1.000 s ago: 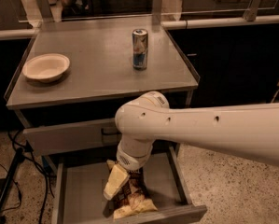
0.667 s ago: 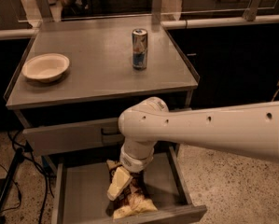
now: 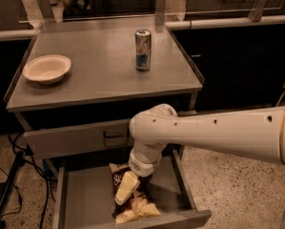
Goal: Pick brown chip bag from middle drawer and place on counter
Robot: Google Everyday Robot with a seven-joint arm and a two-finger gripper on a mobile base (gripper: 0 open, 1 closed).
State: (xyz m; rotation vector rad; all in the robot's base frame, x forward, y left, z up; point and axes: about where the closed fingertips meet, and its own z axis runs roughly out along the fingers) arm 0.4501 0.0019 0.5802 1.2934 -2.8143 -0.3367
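The brown chip bag [image 3: 119,179] lies on the floor of the open middle drawer [image 3: 80,199], its dark middle toward the back and its crinkled pale yellow end [image 3: 135,209] near the drawer front. My gripper [image 3: 126,188] reaches down from the white arm [image 3: 204,132] into the drawer and sits right on top of the bag, covering its centre. The counter [image 3: 94,66] is the grey steel top above the drawers.
A pale bowl [image 3: 46,68] sits on the counter's left side and a slim silver-blue can [image 3: 143,49] stands right of its centre. The upper drawer front [image 3: 75,138] with a dark handle is slightly pulled out. Black cables [image 3: 13,175] hang at the left.
The arm and gripper have shifted slightly to the right and a little lower over the bag. The bag stays on the drawer floor.
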